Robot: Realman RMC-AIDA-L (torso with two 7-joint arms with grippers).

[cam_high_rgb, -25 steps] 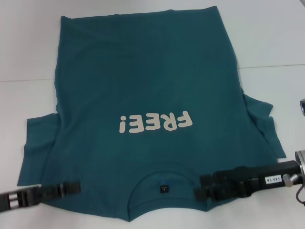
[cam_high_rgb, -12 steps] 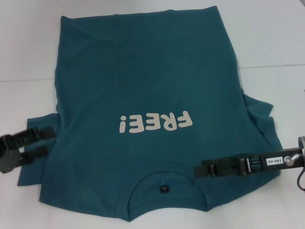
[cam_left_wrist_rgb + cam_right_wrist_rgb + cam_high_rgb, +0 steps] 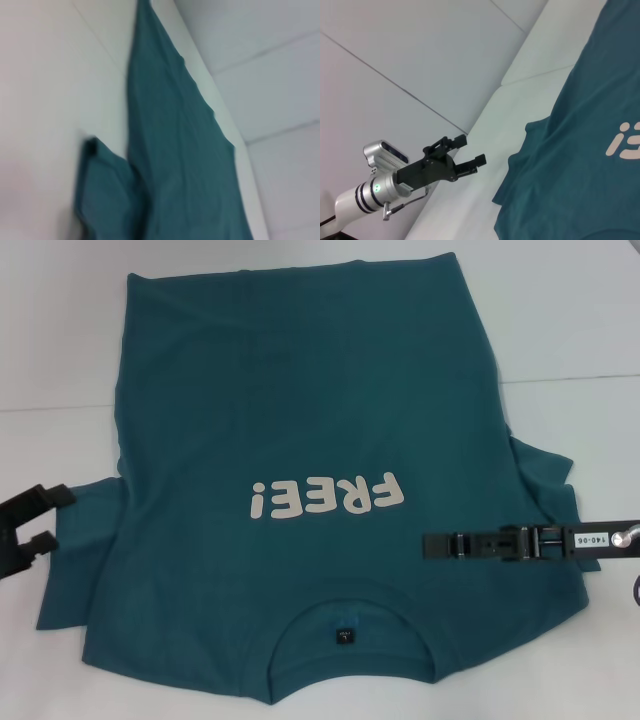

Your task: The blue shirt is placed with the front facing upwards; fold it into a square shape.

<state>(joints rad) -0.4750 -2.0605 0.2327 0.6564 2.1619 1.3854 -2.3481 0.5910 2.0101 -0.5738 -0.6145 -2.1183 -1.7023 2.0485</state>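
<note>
Now left hand (image 3: 45, 517) wide apart, empty, beside blue shirt (image 3: 300, 420).

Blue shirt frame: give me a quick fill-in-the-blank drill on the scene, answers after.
1. The white print on the blue shirt reads ____.
2. The small black label sits inside the ____.
3. The left tool, at the shirt's left sleeve, has its fingers ____.
4. The right tool is above the shirt near the ____ sleeve.

Missing words: FREE!; collar; open; right
</note>
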